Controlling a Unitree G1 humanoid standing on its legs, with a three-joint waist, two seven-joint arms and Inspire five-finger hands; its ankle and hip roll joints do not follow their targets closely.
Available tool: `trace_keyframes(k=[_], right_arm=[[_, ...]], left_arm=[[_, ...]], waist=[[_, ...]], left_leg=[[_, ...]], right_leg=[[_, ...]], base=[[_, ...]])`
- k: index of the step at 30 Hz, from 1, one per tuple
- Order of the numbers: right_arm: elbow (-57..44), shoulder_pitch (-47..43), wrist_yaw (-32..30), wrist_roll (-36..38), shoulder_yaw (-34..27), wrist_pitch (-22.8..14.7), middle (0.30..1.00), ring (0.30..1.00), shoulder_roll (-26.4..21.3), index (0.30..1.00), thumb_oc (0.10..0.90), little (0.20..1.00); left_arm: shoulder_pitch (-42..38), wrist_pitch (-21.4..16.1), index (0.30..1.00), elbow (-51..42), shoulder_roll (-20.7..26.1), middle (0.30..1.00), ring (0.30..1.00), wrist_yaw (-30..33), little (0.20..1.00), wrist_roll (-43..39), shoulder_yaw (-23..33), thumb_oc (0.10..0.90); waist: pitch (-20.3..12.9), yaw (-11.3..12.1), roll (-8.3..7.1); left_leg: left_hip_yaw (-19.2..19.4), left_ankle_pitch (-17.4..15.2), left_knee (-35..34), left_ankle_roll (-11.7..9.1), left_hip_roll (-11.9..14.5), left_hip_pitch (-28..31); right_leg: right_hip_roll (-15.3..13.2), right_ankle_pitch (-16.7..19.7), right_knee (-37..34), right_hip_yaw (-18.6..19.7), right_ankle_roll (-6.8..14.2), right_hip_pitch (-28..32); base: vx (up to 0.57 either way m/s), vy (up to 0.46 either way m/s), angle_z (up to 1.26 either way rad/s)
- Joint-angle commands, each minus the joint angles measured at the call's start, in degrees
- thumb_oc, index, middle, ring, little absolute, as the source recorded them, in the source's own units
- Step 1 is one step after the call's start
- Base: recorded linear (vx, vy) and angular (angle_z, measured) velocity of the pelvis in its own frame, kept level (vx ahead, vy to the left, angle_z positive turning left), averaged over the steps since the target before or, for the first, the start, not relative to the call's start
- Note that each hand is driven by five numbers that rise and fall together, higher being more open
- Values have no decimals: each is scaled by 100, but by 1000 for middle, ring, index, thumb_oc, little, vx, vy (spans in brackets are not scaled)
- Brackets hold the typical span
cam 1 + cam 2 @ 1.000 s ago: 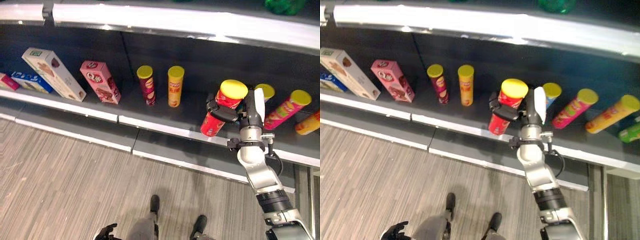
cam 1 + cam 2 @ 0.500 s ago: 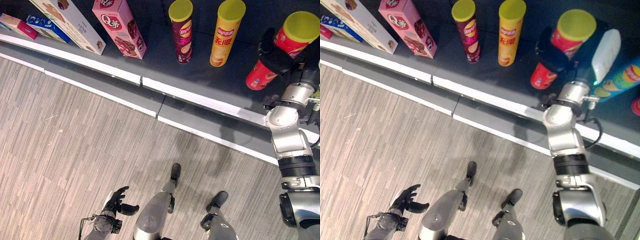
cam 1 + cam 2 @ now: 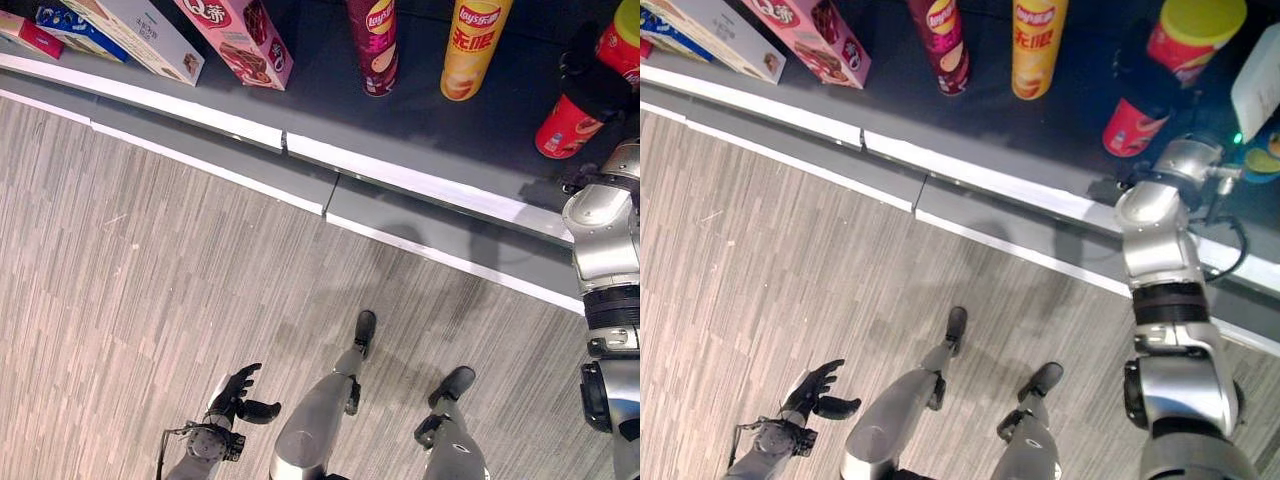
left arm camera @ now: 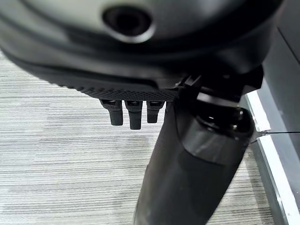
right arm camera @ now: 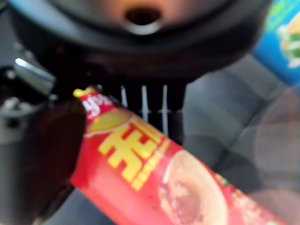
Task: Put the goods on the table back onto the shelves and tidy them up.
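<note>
Held just above the dark shelf [image 3: 300, 70] in the left eye view, the red can [image 3: 572, 118] is a tall tube with a red wrapper, its base still off the shelf floor and its long axis leaning a little toward the robot's right as it rises. The right hand [image 3: 590, 85] is wrapped round its middle, dark fingers crossing the front of the tube. Beside it to the left stand a yellow can [image 3: 472, 50] and a maroon can [image 3: 375, 45], both upright and apart from each other. Further left a pink box [image 3: 238, 40] and a pale long box [image 3: 140, 35] lean on the shelf, with a blue box [image 3: 70, 22] and a small red box [image 3: 30, 35] lying flat beyond them. A white strip edges the shelf front, above a wood-grain floor [image 3: 120, 280]. The left hand [image 3: 238, 395] hangs low over that floor, fingers loosely spread and holding nothing.

From the right eye view the red can's yellow lid [image 3: 1203, 20] shows at its top, and a blue can [image 3: 1270, 145] sits just to its right.

Seen through the left wrist view, the left hand's fingers [image 4: 131, 112] hang relaxed above the floor.

Close up in the right wrist view, the red can runs slantwise across the palm, printed with yellow characters, the thumb [image 5: 37, 154] pressed against its side.
</note>
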Motion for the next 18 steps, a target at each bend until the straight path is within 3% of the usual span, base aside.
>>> trace_keyframes(k=[1,7,18], right_arm=[[-531,-900,-525,-119,300,-378,300,300,-859,300,400,300],[-455,-1119,-692,-107,350,-325,300,300,-999,300,400,300],[-518,-1017,-835,-45,243,-325,300,300,-643,300,400,300]], left_arm=[[250,-72,900,12,533,900,900,209,900,-164,-268,800],[212,-97,900,-75,585,900,900,231,900,-228,-288,800],[159,-114,900,-139,577,900,900,308,900,-301,-323,800]], waist=[[-355,32,6],[-281,25,26],[-190,-24,90]], left_leg=[[-199,-663,414,-448,279,-209],[-211,-663,473,-459,230,-368],[-229,-714,594,-454,217,-478]], right_leg=[[-703,-260,912,150,390,-253],[-728,-258,961,171,383,-393],[-763,-294,1069,198,367,-488]], base=[[0,0,0],[0,0,0],[-1,-2,0]])
